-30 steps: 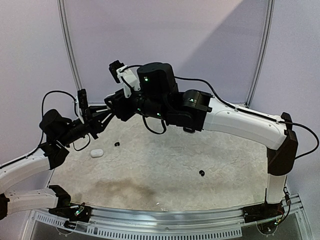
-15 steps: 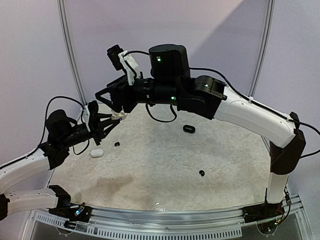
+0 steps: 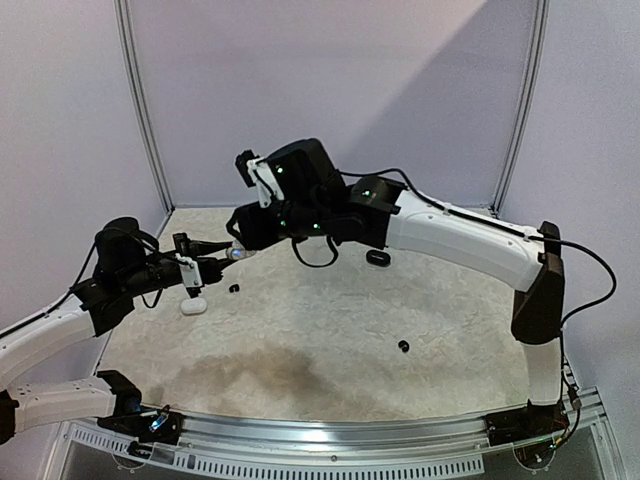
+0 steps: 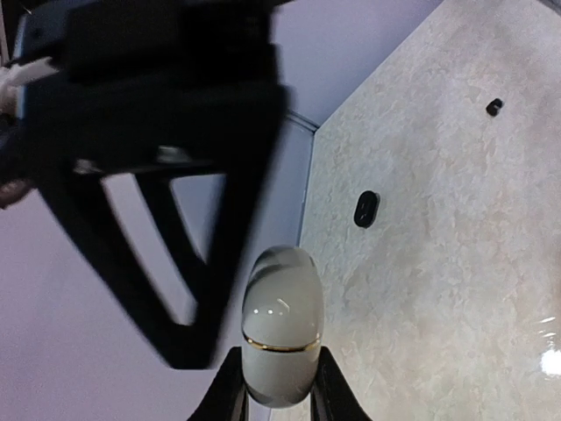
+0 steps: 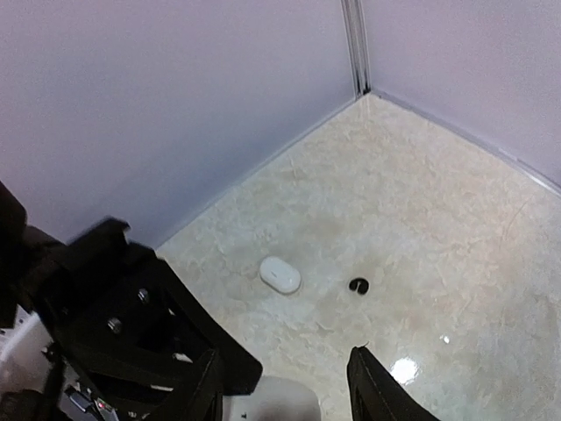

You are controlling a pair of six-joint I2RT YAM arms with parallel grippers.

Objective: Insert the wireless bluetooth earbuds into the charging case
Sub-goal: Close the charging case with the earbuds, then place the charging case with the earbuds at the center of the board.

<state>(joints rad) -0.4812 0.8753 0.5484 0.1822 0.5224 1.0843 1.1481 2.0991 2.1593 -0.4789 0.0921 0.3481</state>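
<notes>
Change since half a second ago: right arm (image 3: 470,235) lowered, bringing the right tool (image 5: 285,373) down from above to meet the left tool (image 4: 279,368), which has swung level and now reaches rightward; items on the bench (image 3: 330,330) unmoved. Left tool: clenched on the held case (image 4: 280,316), a glossy white oval pebble with a thin gold seam round its middle, closed, standing between the two black fingers, clear of the bench. Right tool: black, angular, blurred in the left wrist view; fingers spread wide, the pale held case lying between them without filling the gap; contact not discernible. Earbuds: two seen, both black, tiny, bean-shaped, loose on the bench. Left earbud (image 3: 234,289): near the spare white case (image 3: 193,306), a smooth oval lying flat by the left edge. Right earbud (image 3: 403,346): alone, well apart toward the right. Black case (image 3: 377,258): dark oval, lying flat at the far side. Bench: pale cream, mottled, stone-like, with spots of sheen.
</notes>
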